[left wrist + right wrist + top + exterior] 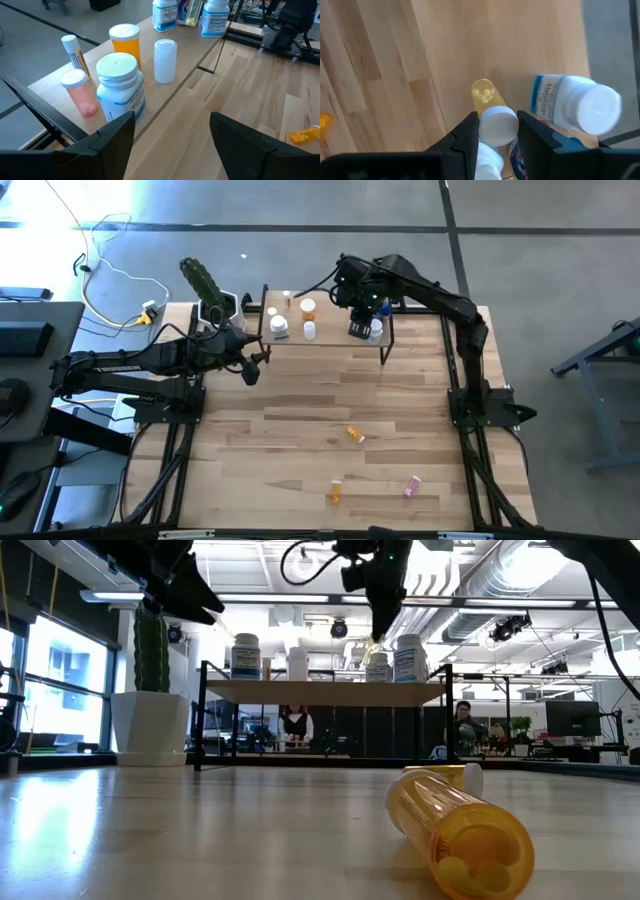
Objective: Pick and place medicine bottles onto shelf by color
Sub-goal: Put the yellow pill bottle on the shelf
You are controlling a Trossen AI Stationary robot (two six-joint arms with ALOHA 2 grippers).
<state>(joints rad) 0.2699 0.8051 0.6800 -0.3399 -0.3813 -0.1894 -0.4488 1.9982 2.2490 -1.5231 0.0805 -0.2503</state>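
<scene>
**Right gripper clamps a yellow bottle at the shelf's right end**

At the table's far left stands a cactus pot [212,305]. Just in front of it the left gripper [255,366] hovers above the table near the shelf's left end, its jaws spread wide with nothing between them. The shelf [335,342] sits along the far edge. On its left part stand a large white bottle [120,86], a pink bottle [80,92], an orange bottle [125,45], a small white bottle [165,60] and a slim tube [74,52]. Over the shelf's right end the right gripper [497,135] is closed narrowly on the white cap of a yellow bottle [483,95], with a white blue-labelled bottle [575,104] just beside it. Nearer the front, well apart on the tabletop [300,410], lie two orange bottles [355,434] and [336,493] and, farthest right, a pink one [411,486].
</scene>
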